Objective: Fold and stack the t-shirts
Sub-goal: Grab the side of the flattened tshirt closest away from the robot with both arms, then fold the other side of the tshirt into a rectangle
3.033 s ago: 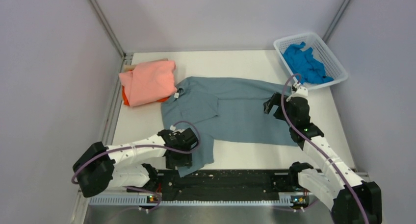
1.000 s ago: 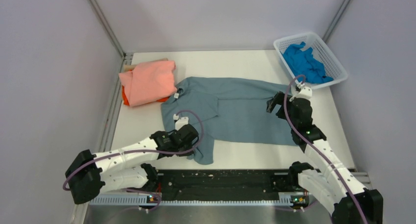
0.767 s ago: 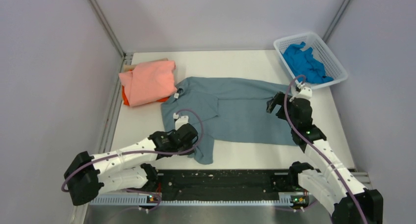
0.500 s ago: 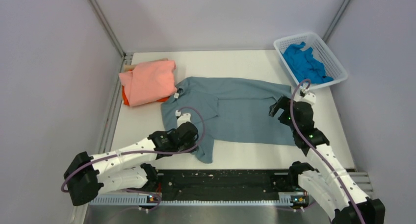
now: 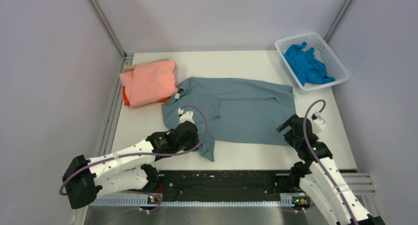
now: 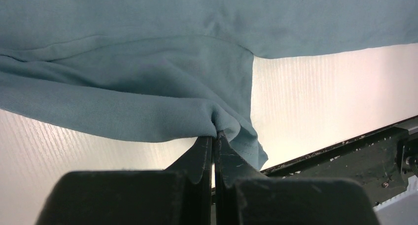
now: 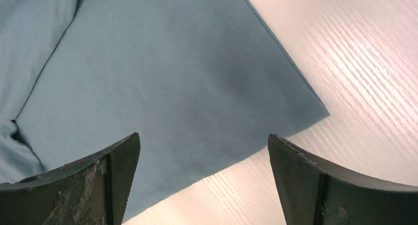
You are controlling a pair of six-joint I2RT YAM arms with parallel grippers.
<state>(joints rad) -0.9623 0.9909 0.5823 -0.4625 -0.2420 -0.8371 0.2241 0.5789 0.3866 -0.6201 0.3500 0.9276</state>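
- The dusty grey-blue t-shirt (image 5: 236, 114) lay spread on the white table (image 5: 246, 60), its long axis running left to right.
- Its collar pointed left, toward the folded stack; its hem edge faced right.
- 1 part of the cloth lay doubled over the body near the collar, and the near left part trailed toward the table's front edge.
- At the far left, the salmon-pink t-shirt (image 5: 150, 81) sat folded on top of the orange t-shirt (image 5: 126, 98), of which only a strip showed.
- The white mesh basket (image 5: 340, 67) stood at the far right corner and held the bright blue t-shirt (image 5: 306, 65), crumpled.
- The left arm reached low across the table, and the left gripper (image 6: 215, 136) was pinched tight on a bunched fold of the grey-blue shirt's near left edge.
- The right arm was bent up near its base, with the right gripper (image 7: 202, 135) above the shirt's near right hem corner, its fingers spread wide and gripping nothing.
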